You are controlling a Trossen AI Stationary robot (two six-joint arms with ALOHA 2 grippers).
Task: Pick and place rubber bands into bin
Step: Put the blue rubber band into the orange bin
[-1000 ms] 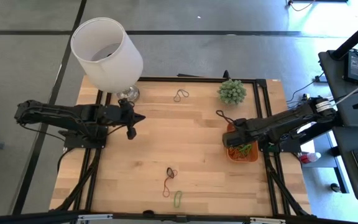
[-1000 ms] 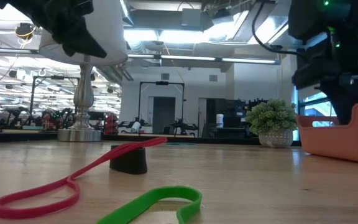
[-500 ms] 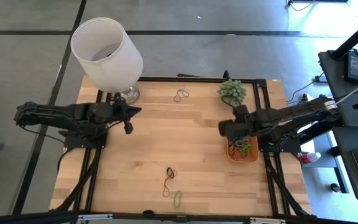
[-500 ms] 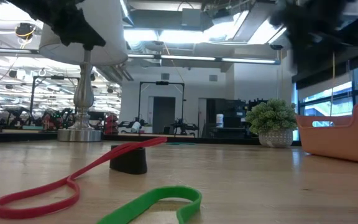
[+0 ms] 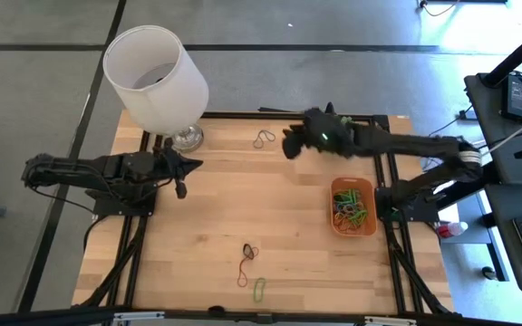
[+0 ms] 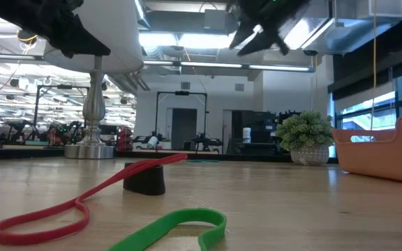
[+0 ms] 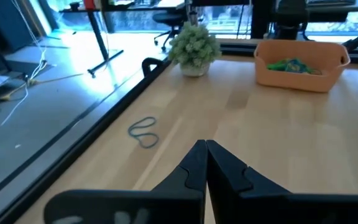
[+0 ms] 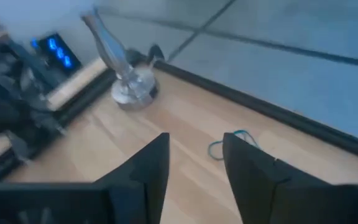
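I see my right gripper point(image 5: 290, 145) at upper centre, jaws apart and empty, beside a dark band point(image 5: 263, 139); left gripper point(image 5: 191, 164) shut, empty

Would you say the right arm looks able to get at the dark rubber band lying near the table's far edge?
Probably yes: the right gripper hangs open close beside that dark rubber band, with only bare table between them; the lamp stands off to the side.

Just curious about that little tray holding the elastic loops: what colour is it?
Orange. The tray shows best in the left wrist view.
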